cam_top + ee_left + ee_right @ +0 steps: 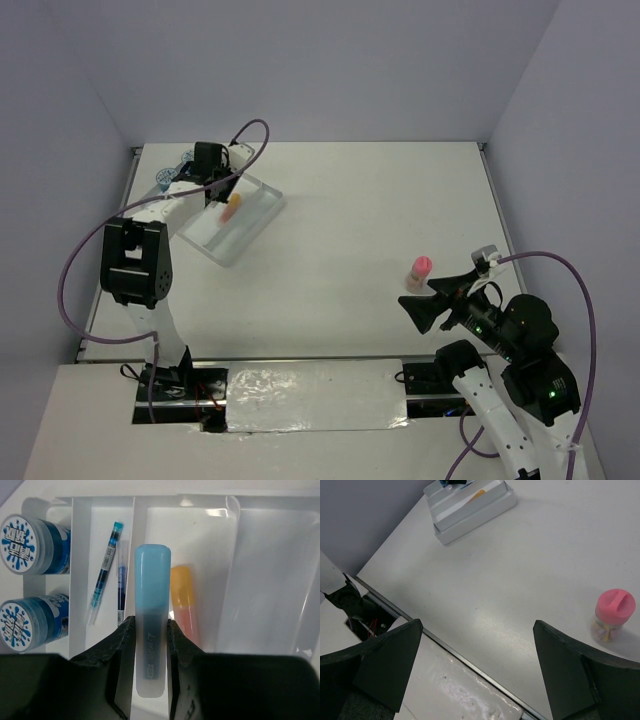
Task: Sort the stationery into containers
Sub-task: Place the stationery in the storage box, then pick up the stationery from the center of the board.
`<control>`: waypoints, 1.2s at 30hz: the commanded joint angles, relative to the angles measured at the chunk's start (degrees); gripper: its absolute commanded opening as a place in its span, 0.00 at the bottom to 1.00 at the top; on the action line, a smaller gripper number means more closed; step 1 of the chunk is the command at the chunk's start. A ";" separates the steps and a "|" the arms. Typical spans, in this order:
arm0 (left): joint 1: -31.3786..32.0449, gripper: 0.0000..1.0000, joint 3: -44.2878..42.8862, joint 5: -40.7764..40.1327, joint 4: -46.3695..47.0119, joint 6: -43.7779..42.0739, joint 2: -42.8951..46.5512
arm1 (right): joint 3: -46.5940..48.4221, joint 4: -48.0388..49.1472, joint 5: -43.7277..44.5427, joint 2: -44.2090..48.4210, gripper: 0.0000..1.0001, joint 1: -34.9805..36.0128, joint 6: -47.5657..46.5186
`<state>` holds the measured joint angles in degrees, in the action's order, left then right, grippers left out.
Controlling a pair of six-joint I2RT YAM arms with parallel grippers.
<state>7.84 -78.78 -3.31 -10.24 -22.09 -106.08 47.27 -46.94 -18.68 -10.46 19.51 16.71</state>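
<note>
My left gripper (151, 630) is shut on the light-blue marker (152, 595) and holds it over the white divided tray (260, 580), above the compartment where the orange-yellow marker (183, 605) lies. Two thin pens (106, 570) lie in the compartment to the left. Two blue-white jars (30, 544) fill the leftmost compartment. In the top view the left gripper (212, 172) is over the tray (262, 212) at the far left. My right gripper (477, 665) is open and empty above the table's near edge. The pink-capped glue stick (612, 614) stands upright just beyond its fingers in the top view (420, 272).
The tray's rightmost compartment (270, 570) holds nothing. A metal strip (470, 660) runs along the table's near edge under the right gripper. Purple walls close the table at the back and sides.
</note>
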 commanded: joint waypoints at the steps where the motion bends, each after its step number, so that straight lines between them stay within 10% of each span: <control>1: -0.63 0.19 -1.99 6.11 0.49 1.17 -2.11 | 1.34 0.62 0.39 -1.05 1.00 0.18 -1.33; 3: -0.63 0.31 -2.60 5.33 0.66 1.87 -3.51 | 1.51 0.88 0.40 -1.49 1.00 0.18 -1.15; 4: -0.72 0.57 -2.69 5.07 0.92 2.13 -3.95 | 1.51 0.97 0.48 -1.67 1.00 0.09 -0.89; 8: -1.07 0.77 -1.91 4.72 2.15 3.19 -4.22 | 0.46 1.76 0.75 -2.02 1.00 0.09 -0.01; 9: -1.07 0.99 -1.55 4.63 2.59 3.28 -3.70 | 0.20 2.02 0.75 -2.20 1.00 0.09 0.25; 18: -0.45 0.99 -7.77 2.42 -3.70 16.35 7.11 | -0.68 0.80 18.29 -9.57 1.00 0.18 8.49; 25: -0.54 0.99 -0.61 17.94 -5.50 46.15 26.95 | -1.38 3.43 40.27 -25.28 1.00 0.09 11.06; 36: 10.17 0.99 21.48 19.05 -7.07 37.21 50.62 | -8.77 17.75 43.11 -38.21 0.93 0.18 10.36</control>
<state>15.77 -57.80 16.27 -15.59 18.11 -56.14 38.81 -36.97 20.84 -47.09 19.51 27.00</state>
